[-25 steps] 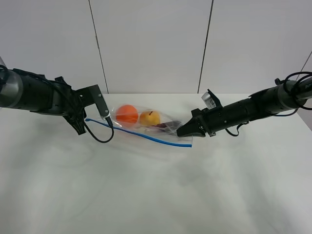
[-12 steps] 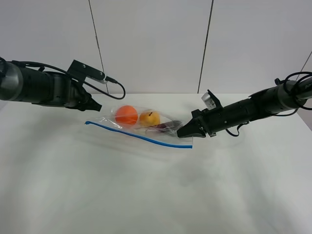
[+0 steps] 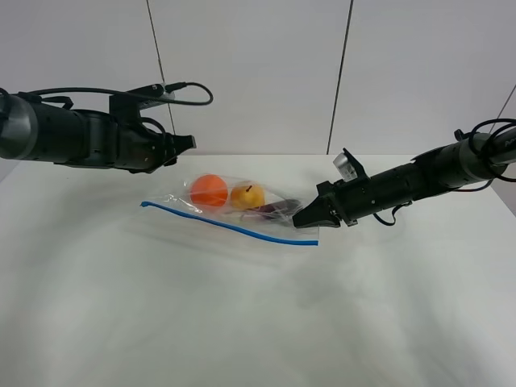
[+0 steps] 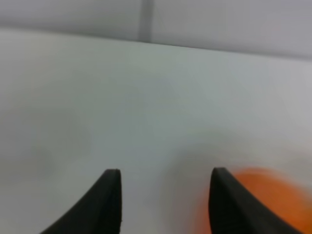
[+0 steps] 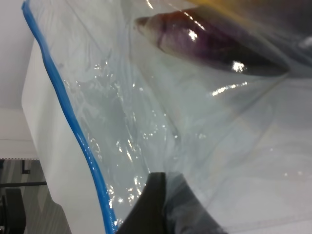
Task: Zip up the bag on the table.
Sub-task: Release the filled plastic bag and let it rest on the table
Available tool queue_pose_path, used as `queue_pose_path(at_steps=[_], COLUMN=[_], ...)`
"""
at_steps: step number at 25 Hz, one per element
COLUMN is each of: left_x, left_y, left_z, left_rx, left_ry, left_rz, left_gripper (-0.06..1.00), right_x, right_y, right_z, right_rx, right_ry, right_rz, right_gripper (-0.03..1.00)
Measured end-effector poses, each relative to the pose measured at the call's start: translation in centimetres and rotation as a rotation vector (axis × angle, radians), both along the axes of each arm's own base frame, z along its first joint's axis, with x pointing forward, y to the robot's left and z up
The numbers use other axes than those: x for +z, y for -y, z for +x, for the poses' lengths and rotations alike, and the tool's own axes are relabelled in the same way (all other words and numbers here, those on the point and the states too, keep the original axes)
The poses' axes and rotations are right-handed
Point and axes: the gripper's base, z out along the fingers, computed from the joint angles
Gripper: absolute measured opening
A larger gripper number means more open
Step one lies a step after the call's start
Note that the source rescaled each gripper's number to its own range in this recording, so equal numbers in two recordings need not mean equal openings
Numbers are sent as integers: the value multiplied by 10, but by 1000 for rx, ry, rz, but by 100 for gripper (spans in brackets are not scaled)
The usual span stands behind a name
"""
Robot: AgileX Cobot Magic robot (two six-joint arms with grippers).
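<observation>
Exterior high — white table (image 3: 242, 322), grey panelled wall (image 3: 250, 72)

The left arm (image 3: 72, 139) enters from 9 o'clock and lies almost level, raised off the worktop, its left gripper (image 3: 187, 144) pointing to 3 o'clock with fingers (image 4: 111, 200) parted and nothing between them. The right arm (image 3: 419, 181) enters from 3 o'clock and slants down toward 8 o'clock, its right gripper (image 3: 301, 218) pinched closed on a corner of the bag (image 5: 146, 97).
</observation>
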Motion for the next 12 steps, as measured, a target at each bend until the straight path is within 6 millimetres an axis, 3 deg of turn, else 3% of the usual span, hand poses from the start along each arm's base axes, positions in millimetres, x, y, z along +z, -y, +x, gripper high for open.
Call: queue_pose_path(at_steps=[6, 9, 12], left_x=[8, 20, 33], left_y=[15, 13, 8], left_z=[0, -5, -13], left_rx=[-24, -120, -293], left_ry=[-139, -251, -319], left_rz=[-772, -1054, -1214], left_gripper=[54, 54, 54], right_x=[0, 0, -1], right_y=[0, 0, 0], right_z=[0, 0, 0], right_rx=[2, -1, -2], right_ry=[0, 2, 4], right_rz=[-3, -6, -8], right_gripper=[0, 0, 0])
